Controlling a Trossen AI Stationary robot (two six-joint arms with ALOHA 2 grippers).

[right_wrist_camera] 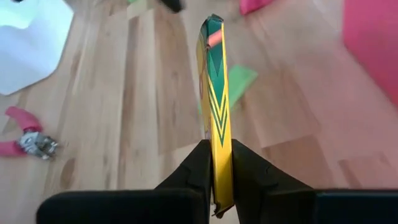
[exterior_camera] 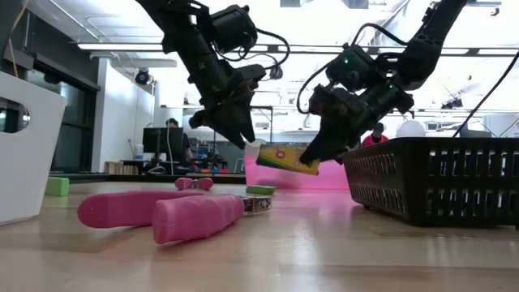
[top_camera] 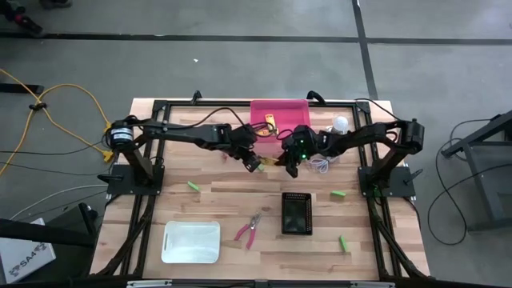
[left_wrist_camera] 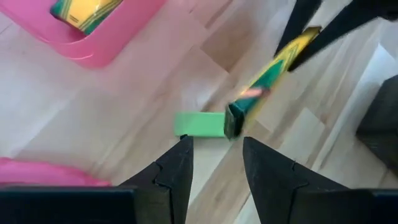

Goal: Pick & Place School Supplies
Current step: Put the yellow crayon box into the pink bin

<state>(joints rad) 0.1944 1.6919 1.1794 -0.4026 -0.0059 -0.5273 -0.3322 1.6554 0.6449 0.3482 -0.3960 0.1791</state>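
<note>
High view, frame centre: the right gripper (top_camera: pixel 290 166) carries a yellow box (top_camera: pixel 282 161) beside the pink tray (top_camera: pixel 279 108); the left gripper (top_camera: pixel 254 162) hovers nearby. The carry step is under way; next, I judge, comes lowering it into a container.

Low view: box aloft mid-frame over the wooden table (exterior_camera: pixel 324 251), an office behind.

Wrist views: right fingers clamp the box; left fingers stand apart, empty.
</note>
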